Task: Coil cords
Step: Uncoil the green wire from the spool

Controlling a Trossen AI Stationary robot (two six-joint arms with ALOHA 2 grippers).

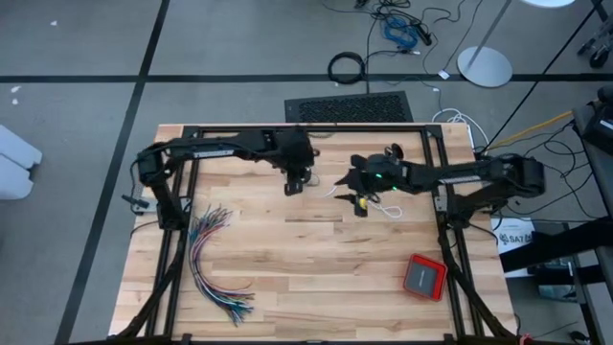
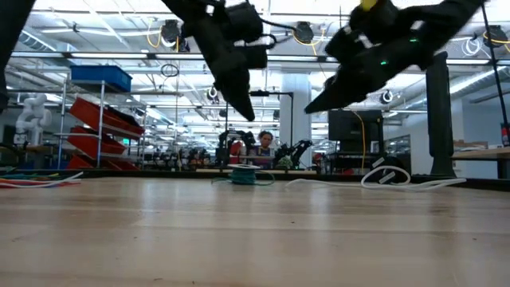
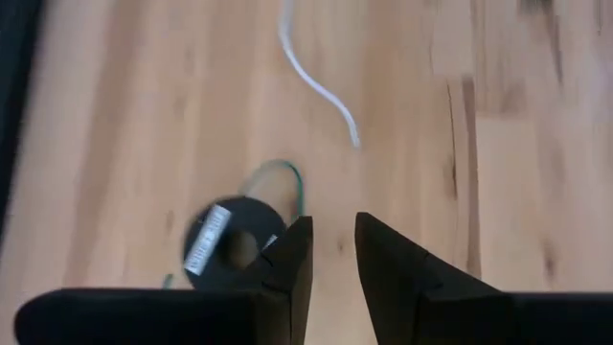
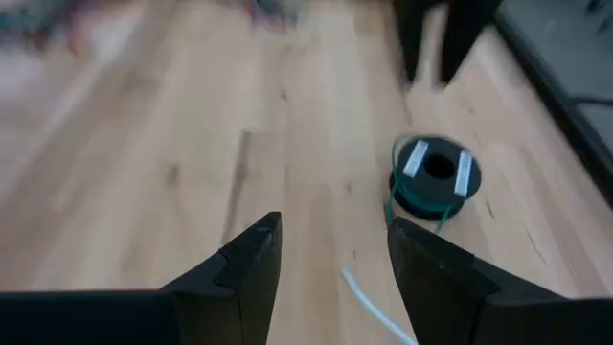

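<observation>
Green cord [image 4: 433,182] lies wound on its black spool, flat on the table [image 1: 316,268] near the far edge, between the two arms. White cord [image 2: 390,178] lies loose beside it, uncoiled.

Left gripper [image 3: 330,251] hangs above the table just beside the spool, fingers slightly apart, nothing between them. Right gripper [image 4: 330,254] hangs over the white cord, fingers partly apart, empty.

Judgement: green cord looks done; white cord is next in hand. Next move calls for one gripper to descend and pinch the white cord near an end, the other to steady it while loops are laid.

Surface: pale wood planks, black frame. Wire bundle [image 1: 213,259] at left, red box [image 1: 424,277] at right. Beyond: open workshop, shelving, a person seated far off.
</observation>
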